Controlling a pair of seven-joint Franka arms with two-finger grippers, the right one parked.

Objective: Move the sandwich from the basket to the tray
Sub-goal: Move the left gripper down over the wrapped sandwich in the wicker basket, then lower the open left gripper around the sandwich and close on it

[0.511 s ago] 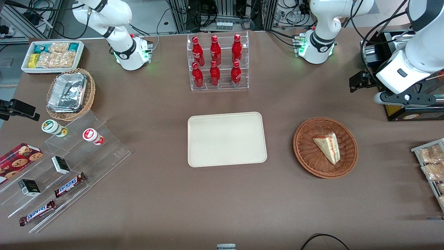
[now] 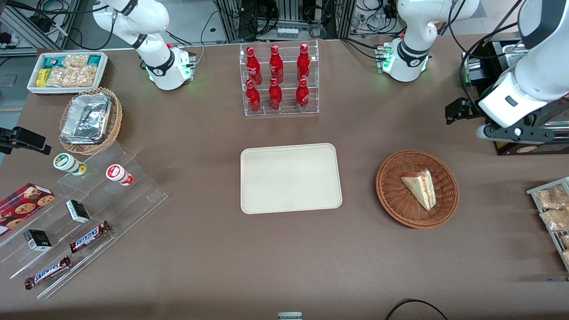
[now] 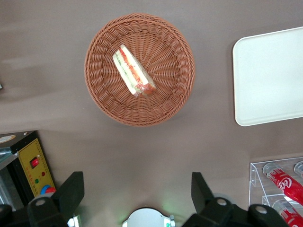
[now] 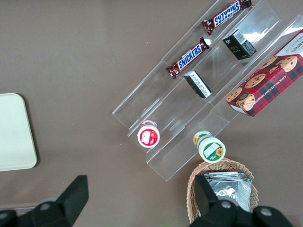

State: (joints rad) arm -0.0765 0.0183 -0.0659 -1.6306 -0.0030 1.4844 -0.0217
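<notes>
The sandwich (image 2: 420,189) (image 3: 133,71), a pale wedge with red and yellowish filling on its cut edge, lies in the round reddish-brown wicker basket (image 2: 391,200) (image 3: 104,101). The cream tray (image 2: 291,178) (image 3: 270,75) lies flat and bare at the table's middle, beside the basket toward the parked arm's end. My left gripper (image 2: 511,131) (image 3: 137,182) hangs high above the table, farther from the front camera than the basket and toward the working arm's end. Its fingers (image 3: 71,189) stand wide apart, open, with nothing between them.
A clear rack of red bottles (image 2: 278,80) (image 3: 284,182) stands farther from the front camera than the tray. A black box with a yellow panel (image 2: 529,146) (image 3: 33,163) sits under the gripper. A rack of snack packets (image 2: 553,209) lies at the working arm's end of the table.
The left gripper has shifted slightly toward the basket. The sandwich, basket and tray have not moved.
</notes>
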